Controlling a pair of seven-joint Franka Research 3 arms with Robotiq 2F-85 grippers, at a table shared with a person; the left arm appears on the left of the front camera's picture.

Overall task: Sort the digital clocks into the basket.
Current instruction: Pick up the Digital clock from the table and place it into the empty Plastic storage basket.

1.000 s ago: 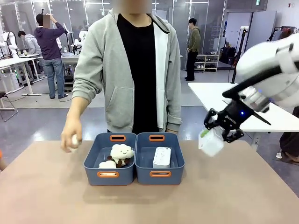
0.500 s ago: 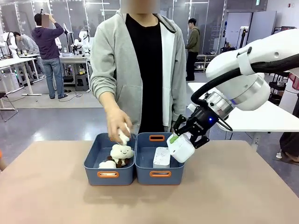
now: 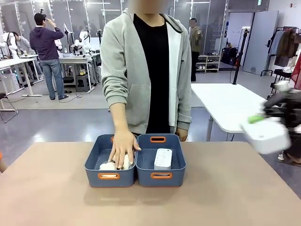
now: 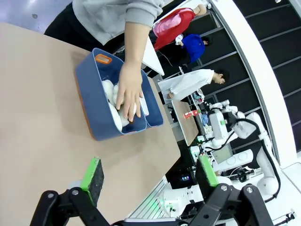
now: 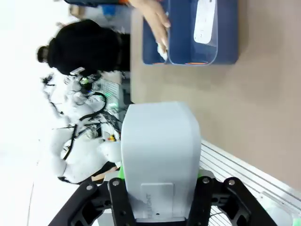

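clock [image 3: 266, 135] gripped in right jaws by desk's [image 3: 225, 197] right edge, left jaws open, second clock [image 3: 163, 158] in right basket [image 3: 181, 172], person's hand [image 3: 122, 149] in left basket [image 3: 91, 169]

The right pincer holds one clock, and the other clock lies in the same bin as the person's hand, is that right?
No: the front view shows the other clock in the right-hand bin, the person's hand in the left-hand bin. The right pincer does hold one clock.
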